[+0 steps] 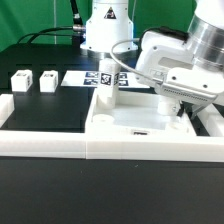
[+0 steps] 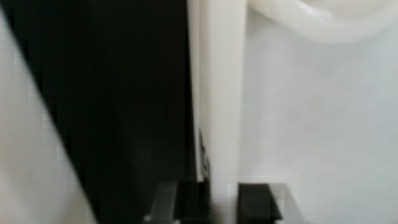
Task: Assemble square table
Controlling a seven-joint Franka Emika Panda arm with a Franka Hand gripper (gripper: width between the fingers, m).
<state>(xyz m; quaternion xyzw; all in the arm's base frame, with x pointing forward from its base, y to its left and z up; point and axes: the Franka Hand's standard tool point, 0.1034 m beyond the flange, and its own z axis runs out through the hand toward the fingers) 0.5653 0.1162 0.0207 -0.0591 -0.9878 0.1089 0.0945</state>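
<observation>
The white square slab [image 1: 135,118] lies flat against the low border wall [image 1: 60,148]. One white tagged leg [image 1: 105,88] stands upright at the slab's far corner, on the exterior view's left. Two more leg blocks [image 1: 20,82] [image 1: 47,80] stand on the black table at the far left. My gripper [image 1: 172,106] is over the slab's side on the exterior view's right. In the wrist view my gripper [image 2: 217,202] has its two dark fingers [image 2: 263,203] closed on a thin white edge of the slab [image 2: 217,100]. A short round socket is in view under my gripper, at the slab's far right corner.
The marker board [image 1: 88,77] lies flat behind the slab. The robot's white base [image 1: 105,25] stands at the back. The border wall runs along the front and up the exterior view's right side [image 1: 212,122].
</observation>
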